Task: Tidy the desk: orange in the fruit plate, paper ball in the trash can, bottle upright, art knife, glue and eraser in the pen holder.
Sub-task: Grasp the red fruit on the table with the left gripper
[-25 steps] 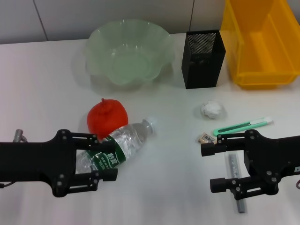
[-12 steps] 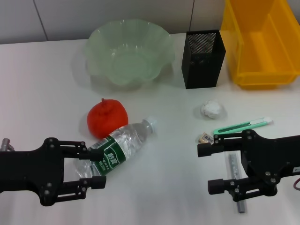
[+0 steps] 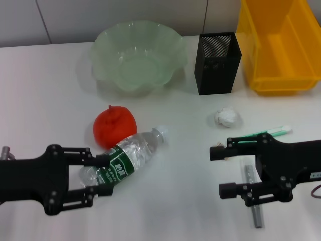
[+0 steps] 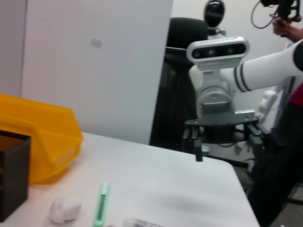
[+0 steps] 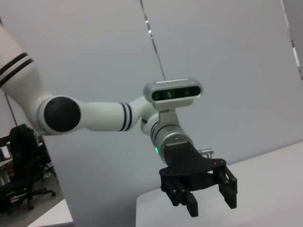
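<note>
The orange (image 3: 114,126) rests on the white desk beside the clear bottle (image 3: 125,156), which lies on its side. My left gripper (image 3: 102,175) is open, its fingers straddling the bottle's base end. The paper ball (image 3: 226,117) and the green art knife (image 3: 266,133) lie at right. My right gripper (image 3: 217,171) is open above the grey glue stick (image 3: 257,217). Only a sliver of the eraser (image 3: 215,146) shows at its upper finger. The green fruit plate (image 3: 103,60), black pen holder (image 3: 216,63) and yellow trash can (image 3: 281,80) stand at the back.
The left wrist view shows the trash can (image 4: 42,137), paper ball (image 4: 64,209), art knife (image 4: 100,205) and the right gripper (image 4: 222,137) farther off. The right wrist view shows the left gripper (image 5: 199,191) over the desk edge.
My left gripper drew back toward the bottle's base end, then edged forward a little. My right gripper shifted left, and its upper finger now covers most of the eraser.
</note>
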Available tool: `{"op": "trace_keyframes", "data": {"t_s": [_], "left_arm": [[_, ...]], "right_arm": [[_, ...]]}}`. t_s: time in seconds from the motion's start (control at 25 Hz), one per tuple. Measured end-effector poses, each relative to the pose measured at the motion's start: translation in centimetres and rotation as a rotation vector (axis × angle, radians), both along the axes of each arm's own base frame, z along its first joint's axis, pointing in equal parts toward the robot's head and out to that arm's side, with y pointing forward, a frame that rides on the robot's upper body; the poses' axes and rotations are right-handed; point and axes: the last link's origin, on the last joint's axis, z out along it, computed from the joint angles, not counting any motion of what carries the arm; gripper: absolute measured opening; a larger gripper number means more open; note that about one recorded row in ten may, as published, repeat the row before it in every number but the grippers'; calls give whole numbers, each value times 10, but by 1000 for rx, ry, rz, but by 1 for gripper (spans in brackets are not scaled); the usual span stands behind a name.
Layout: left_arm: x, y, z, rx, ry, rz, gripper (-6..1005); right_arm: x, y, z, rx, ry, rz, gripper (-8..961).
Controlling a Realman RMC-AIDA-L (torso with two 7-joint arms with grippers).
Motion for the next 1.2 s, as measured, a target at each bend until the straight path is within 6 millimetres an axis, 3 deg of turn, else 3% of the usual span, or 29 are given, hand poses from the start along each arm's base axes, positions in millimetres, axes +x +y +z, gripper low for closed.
{"op": "trace_keyframes", "data": {"t_s": [0.24,0.36,0.44,0.52,0.64,0.68,0.88,1.2], "left_arm": [[1,11,2,66,20,25,496],[0,29,5,162,45,83,493],[0,29,5,162,45,83,491],[4,54,4,245,97,116,489],[7,59,2,252,110,122,487],[15,74,-6,267,157,131,486],[24,93,-19,300,218,157,481],[25,107,-31,331,288,205,474]], "right_arm": [[3,1,6,-14,-30,-43,730],[15,-7,14,-11,-72,-111,730],[20,-10,17,-3,-83,-134,730],[27,-15,21,8,-98,-170,730],[35,-23,29,31,-119,-212,730],[40,-26,34,58,-121,-240,730],[51,-34,48,114,-125,-296,730],[62,-43,60,178,-127,-355,730]]}}
